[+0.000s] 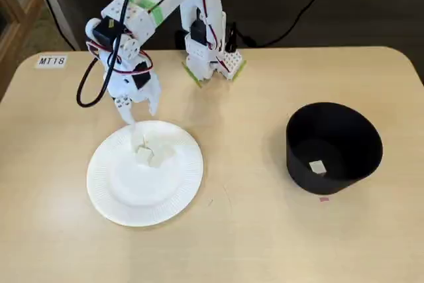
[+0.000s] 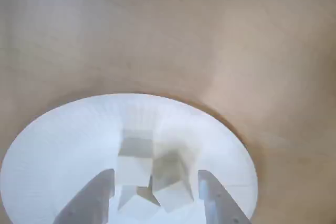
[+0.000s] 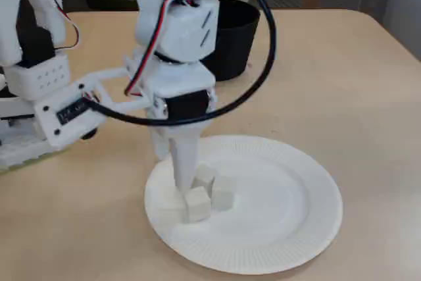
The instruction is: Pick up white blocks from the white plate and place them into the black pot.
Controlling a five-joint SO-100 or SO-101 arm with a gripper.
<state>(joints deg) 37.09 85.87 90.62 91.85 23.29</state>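
You had the end effector point(image 2: 155, 195) open over the blocks point(image 2: 152, 174) clustered on the plate point(image 2: 52, 140); straddling one alone was wisest.

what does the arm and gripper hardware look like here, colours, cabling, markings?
White 3D-printed arm with black servo blocks, green tape bands near the upper links and base. Red, black and white wires plus a thick black cable loop alongside. White two-finger gripper with tapered fingers; black block with small white lettering.
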